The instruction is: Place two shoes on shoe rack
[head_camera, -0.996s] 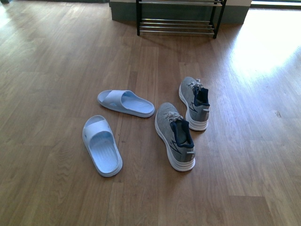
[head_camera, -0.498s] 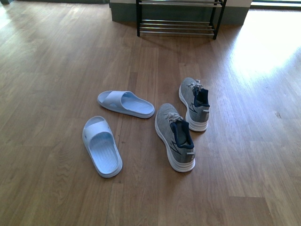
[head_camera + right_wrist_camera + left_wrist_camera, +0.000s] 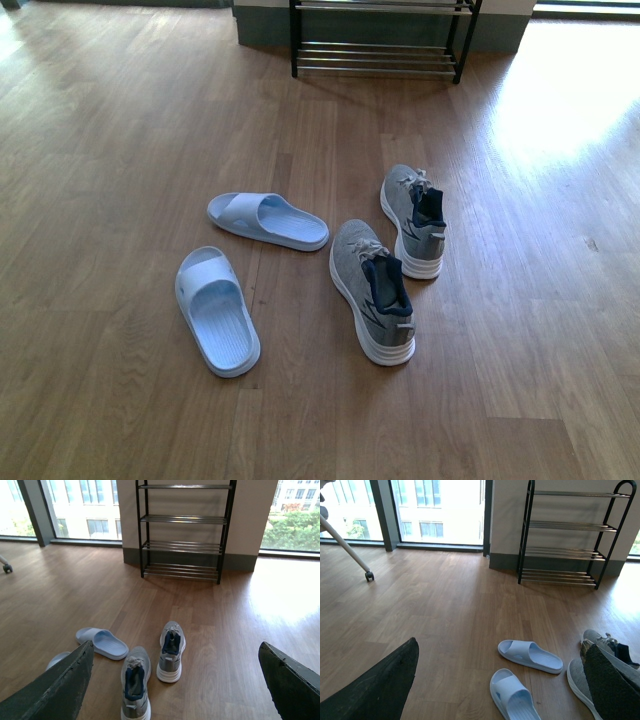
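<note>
Two grey sneakers with white soles stand on the wood floor, heels toward me: the nearer shoe (image 3: pixel 372 293) and the farther shoe (image 3: pixel 413 218) just right of it. The shoe rack (image 3: pixel 378 40) stands against the wall beyond them, its shelves bare. Neither arm shows in the front view. My left gripper (image 3: pixel 500 645) hangs open above the floor; the shoes (image 3: pixel 607 642) sit at its right, partly behind one finger, and the shoe rack (image 3: pixel 565 535) is far off. My right gripper (image 3: pixel 176 646) is open, short of both shoes (image 3: pixel 135 682), facing the shoe rack (image 3: pixel 182 530).
Two light blue slippers lie left of the sneakers, one (image 3: pixel 267 219) farther and one (image 3: pixel 217 310) nearer. A chair leg with a caster (image 3: pixel 368 575) stands by the windows at the far left. Sunlight falls on the floor right of the rack.
</note>
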Motion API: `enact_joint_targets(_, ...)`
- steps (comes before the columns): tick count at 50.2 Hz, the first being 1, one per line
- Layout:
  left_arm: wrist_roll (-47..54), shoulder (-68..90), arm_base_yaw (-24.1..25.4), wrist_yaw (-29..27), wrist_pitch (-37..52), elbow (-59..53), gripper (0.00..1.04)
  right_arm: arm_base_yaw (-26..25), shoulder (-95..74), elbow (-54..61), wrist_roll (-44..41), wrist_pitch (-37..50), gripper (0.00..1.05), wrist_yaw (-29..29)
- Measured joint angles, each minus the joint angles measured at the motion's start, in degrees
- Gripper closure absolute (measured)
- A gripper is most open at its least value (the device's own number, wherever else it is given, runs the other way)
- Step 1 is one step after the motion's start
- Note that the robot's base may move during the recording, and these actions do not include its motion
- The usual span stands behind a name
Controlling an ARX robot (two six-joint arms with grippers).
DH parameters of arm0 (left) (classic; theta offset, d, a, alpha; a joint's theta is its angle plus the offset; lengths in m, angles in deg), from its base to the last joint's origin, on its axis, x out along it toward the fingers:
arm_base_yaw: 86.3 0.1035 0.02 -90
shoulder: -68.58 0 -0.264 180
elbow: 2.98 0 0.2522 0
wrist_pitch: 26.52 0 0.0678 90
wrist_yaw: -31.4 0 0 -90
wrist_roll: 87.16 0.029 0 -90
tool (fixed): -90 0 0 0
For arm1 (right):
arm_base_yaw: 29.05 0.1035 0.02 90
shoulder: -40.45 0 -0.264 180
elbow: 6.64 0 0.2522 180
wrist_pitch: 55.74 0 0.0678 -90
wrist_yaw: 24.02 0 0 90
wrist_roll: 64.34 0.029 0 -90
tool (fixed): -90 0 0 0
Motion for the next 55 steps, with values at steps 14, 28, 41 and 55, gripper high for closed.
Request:
enact_joint_targets(14, 0.0, 0.0, 0.0, -0.1, 0.0, 0.0, 0.09, 0.0, 0.0, 0.0, 0.0, 0.0, 0.09, 0.0)
enact_joint_targets(28, 0.0, 0.0, 0.0, 0.0, 0.0, 0.0, 0.09, 0.0, 0.0, 0.0, 0.0, 0.0, 0.09, -0.2)
enact_joint_targets(41, 0.0, 0.0, 0.0, 0.0, 0.0, 0.0, 0.09, 0.0, 0.0, 0.0, 0.0, 0.0, 0.09, -0.2)
enact_joint_targets(55, 0.0, 0.0, 0.0, 0.0, 0.0, 0.0, 0.09, 0.0, 0.0, 0.0, 0.0, 0.0, 0.09, -0.2)
